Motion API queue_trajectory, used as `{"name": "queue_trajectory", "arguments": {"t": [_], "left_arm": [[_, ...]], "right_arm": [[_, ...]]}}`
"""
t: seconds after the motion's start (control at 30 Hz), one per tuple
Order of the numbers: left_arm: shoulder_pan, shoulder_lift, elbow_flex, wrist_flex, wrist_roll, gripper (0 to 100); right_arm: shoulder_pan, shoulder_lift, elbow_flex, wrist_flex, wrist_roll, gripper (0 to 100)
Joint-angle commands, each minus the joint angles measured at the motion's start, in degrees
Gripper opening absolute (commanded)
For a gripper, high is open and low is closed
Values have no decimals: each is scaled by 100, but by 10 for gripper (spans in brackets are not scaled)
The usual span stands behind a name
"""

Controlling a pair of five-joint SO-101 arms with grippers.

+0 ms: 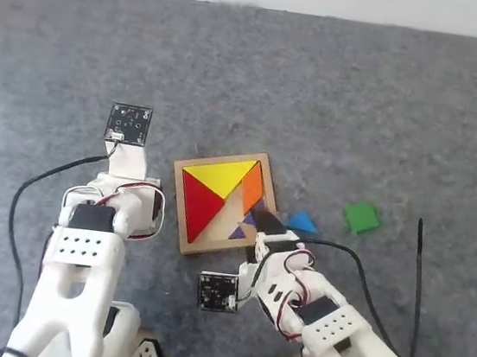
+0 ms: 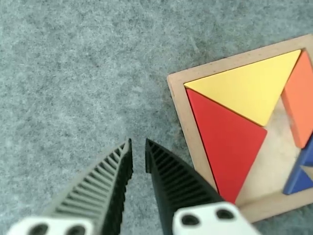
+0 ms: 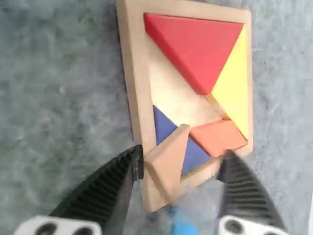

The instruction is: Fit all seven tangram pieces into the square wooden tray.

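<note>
- Hazard 1: the tan triangle [image 3: 166, 164] lies tilted between the right fingers [image 3: 112, 186]. It is partly up on the rim of the tray [image 3: 128, 73] and partly over the blue triangle [image 3: 164, 127]. A push from here could wedge it on the rim or ride it over the blue triangle instead of seating it.
- Hazard 2: one right finger touches the tan triangle and the other stands clear, next to the orange piece [image 3: 217, 137]. Closing could spin the triangle or knock the orange piece out of its seat.
- Hazard 3: nothing braces the tray, so a sideways shove would likely slide it across the tabletop [image 1: 361, 98].
- Right arm: low at the tray's corner, fingers apart and straddling the tan triangle.
- Left arm: left fingers [image 2: 166, 171] are close together with a slim gap, holding nothing, over bare tabletop. The tray is off to one side of them, not touching.
- Stock: the yellow triangle [image 3: 234, 83] and red triangle [image 3: 195, 41] are seated beyond the right fingers. The loose blue piece [image 1: 303, 221] is near the right fingers, outside the tray. The green square [image 1: 362, 217] is farther off.
</note>
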Motion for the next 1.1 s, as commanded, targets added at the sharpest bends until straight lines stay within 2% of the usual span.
{"name": "queue_trajectory", "arguments": {"t": [0.0, 0.4, 0.67, 1.07], "left_arm": [[0, -123, -40, -114, -26, 47], [0, -123, -40, -114, -18, 47], [0, -114, -31, -123, -18, 47], [0, -114, -22, -123, -18, 47]], "right_arm": [[57, -119, 97, -180, 62, 140], [66, -119, 97, -84, 70, 127], [31, -119, -580, 1578, 308, 127], [31, -119, -589, 1798, 738, 127]]}}
